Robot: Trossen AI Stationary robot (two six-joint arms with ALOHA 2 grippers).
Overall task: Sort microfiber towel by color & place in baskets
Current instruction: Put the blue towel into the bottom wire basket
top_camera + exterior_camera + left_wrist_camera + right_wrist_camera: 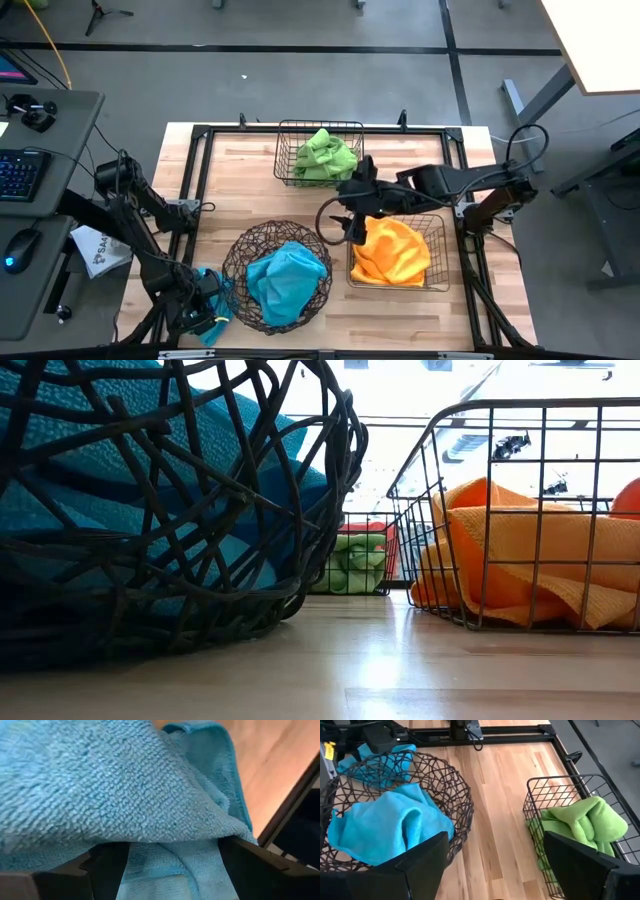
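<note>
- The left tool (205,318) sits low at the table's (400,310) near corner, just outside the round woven wire basket (240,290), its fingers spread around a blue microfiber towel (100,785) that drapes over them.
- Beside that tool, inside the round basket, lies another blue towel (285,280).
- The right tool (345,228) hovers with fingers spread wide and empty, at the edge of the rectangular mesh basket (438,283) holding an orange towel (392,252).
- Beyond the right tool, the second mesh basket (285,150) holds a green towel (326,157).
</note>
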